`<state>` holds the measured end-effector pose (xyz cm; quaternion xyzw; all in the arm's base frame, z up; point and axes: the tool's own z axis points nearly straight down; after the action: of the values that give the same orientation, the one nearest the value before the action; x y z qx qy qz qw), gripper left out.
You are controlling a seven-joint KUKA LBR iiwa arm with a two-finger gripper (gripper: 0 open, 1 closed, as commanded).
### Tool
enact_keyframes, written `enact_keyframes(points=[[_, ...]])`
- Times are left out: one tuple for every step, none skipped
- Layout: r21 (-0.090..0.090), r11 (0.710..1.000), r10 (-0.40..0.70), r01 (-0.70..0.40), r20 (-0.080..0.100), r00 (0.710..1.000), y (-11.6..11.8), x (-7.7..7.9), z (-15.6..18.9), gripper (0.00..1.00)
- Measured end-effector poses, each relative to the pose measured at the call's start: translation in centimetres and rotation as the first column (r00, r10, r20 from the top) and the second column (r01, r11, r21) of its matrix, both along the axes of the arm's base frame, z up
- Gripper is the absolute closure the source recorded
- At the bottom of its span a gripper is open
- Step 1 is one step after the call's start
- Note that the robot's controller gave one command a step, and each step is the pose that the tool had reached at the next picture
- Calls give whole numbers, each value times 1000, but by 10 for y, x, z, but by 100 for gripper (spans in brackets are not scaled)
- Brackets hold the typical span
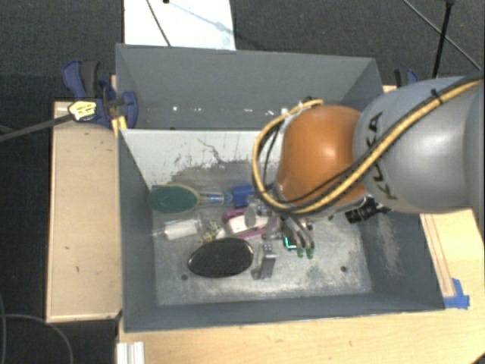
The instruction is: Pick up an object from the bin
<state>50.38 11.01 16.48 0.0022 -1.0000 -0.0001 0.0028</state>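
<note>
While arm bends down, gripper low, beside black oval

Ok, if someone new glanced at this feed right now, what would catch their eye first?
First the arm's big orange wrist cover, over the right half of the bin, with the gripper low near the middle of the floor. Just left of the gripper lies a black oval thing. Behind that is a small cluster: a dark green oval piece, a blue piece and a pink-purple piece.

black oval 1 | green oval 1 | blue piece 1 | pink piece 1 | tube 1
</note>
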Motion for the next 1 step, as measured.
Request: enact_keyframes(points=[[0,999,-44,44,1,999,29,6,-99,0]])
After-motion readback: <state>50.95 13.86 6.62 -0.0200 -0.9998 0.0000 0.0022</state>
